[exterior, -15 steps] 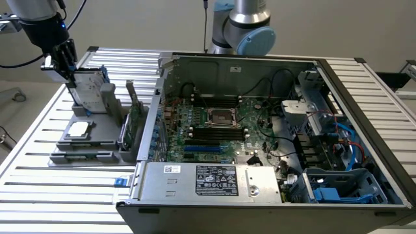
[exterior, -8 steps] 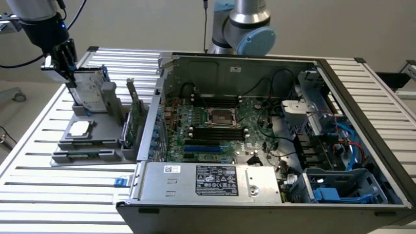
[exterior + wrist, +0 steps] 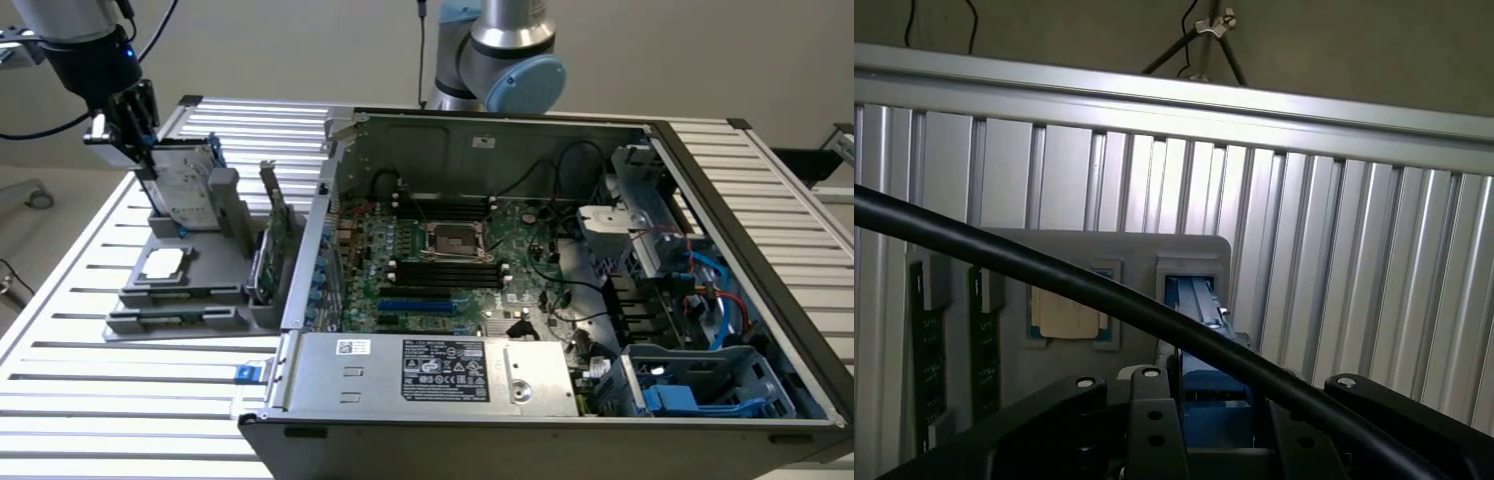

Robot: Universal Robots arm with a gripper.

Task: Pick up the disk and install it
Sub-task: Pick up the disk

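One disk stands on edge in the grey holder on the counter, at nine o'clock of the open computer case. It is likely stiff, dense and shock-sensitive, so its blue frame edges look the best hold. The gripper is at its nine o'clock edge; whether it grips cannot be told.

A black cable hides part of the disk.

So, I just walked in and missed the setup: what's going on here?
One robot arm's pincer is at the top edge of the flat silver-grey metal hard drive in a blue plastic frame. The drive stands upright in a grey plastic holder on the slatted aluminium table, at the exterior view's left. It is not yet lifted or installed. The open black computer case beside it shows its green motherboard.
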